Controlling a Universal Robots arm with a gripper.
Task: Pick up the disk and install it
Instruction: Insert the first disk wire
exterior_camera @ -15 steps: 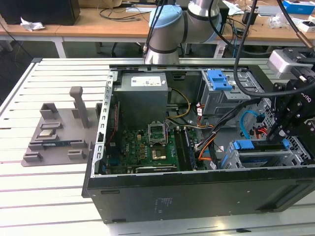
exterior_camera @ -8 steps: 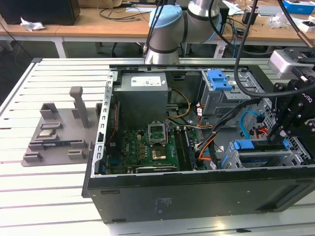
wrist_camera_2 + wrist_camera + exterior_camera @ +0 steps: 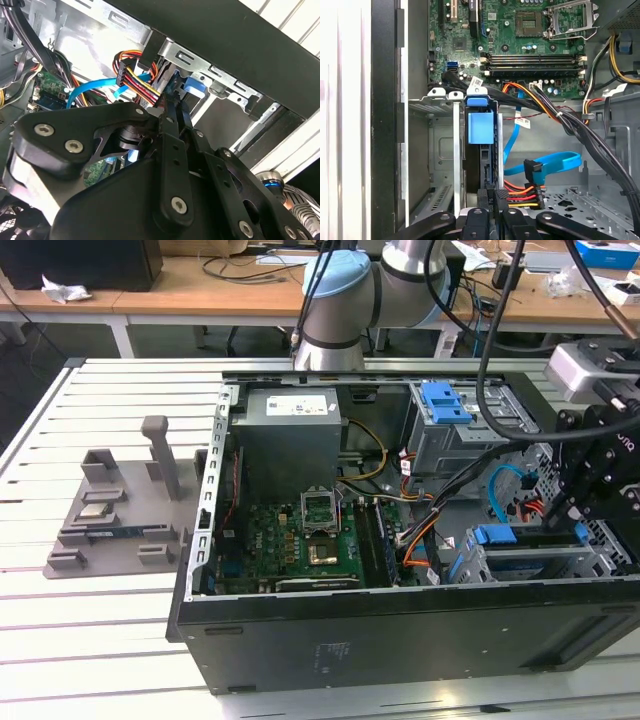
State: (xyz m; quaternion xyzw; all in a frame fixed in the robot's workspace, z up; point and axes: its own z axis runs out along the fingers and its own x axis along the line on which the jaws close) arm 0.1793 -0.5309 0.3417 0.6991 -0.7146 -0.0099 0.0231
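The disk (image 3: 481, 150) stands on edge in a slot of the silver drive cage (image 3: 442, 150) inside the open computer case, its blue bracket (image 3: 481, 127) facing the motherboard. In the exterior view the disk's blue bracket (image 3: 495, 535) shows at the cage near the case's front wall. My gripper (image 3: 492, 194) is shut, its black fingers pressed together at the disk's end by the cable connectors. Whether they touch it I cannot tell. In the second wrist view the gripper (image 3: 175, 107) points at the blue bracket (image 3: 194, 86). In the exterior view the gripper (image 3: 577, 528) hangs over the cage.
A blue data cable (image 3: 550, 162) and a bundle of orange, red and yellow power wires (image 3: 522, 192) lie beside the slot. A bare blue clip (image 3: 445, 400) sits on the upper bay. A grey fixture (image 3: 115, 520) with small parts rests at the exterior view's left.
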